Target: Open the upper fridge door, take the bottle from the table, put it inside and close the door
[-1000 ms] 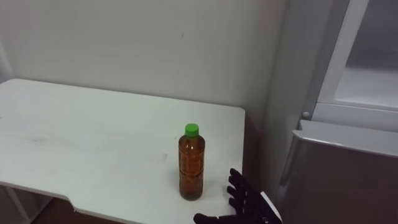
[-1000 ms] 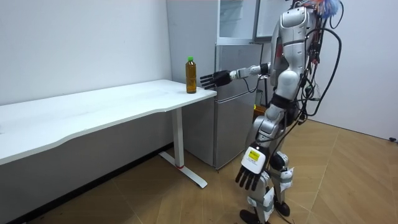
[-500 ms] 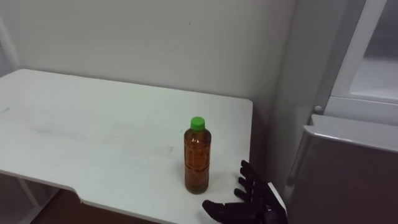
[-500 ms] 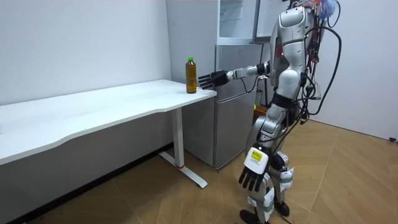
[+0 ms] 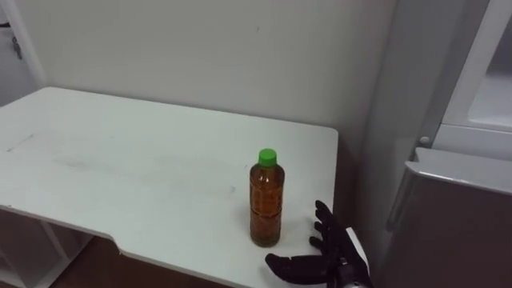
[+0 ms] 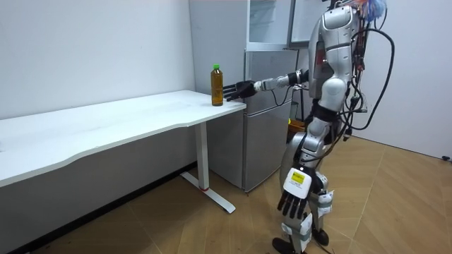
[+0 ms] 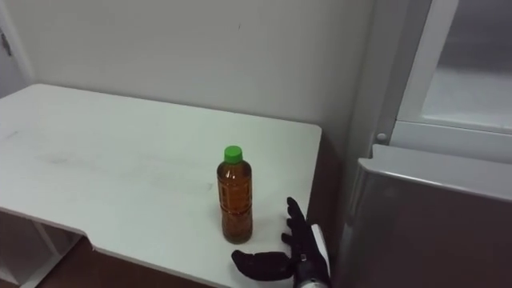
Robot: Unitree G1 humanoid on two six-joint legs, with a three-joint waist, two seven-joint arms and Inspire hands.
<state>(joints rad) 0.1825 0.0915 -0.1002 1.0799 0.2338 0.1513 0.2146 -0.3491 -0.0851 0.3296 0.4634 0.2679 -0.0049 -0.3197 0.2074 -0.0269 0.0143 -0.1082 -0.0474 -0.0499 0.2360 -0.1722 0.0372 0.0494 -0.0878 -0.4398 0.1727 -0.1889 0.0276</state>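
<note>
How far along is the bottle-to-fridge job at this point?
Done: the upper fridge stands open. In hand: the right robot hand, fingers open, is beside the bottle on the table, not gripping it. Remaining: grasp, lift, place inside.

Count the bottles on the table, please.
1. The bottle stands upright near the table's right front corner, beside the open right hand. None seems hidden.

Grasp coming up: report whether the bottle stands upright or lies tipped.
Upright. The bottle stands on its base on the table, green cap on top, right hand open beside it.
</note>
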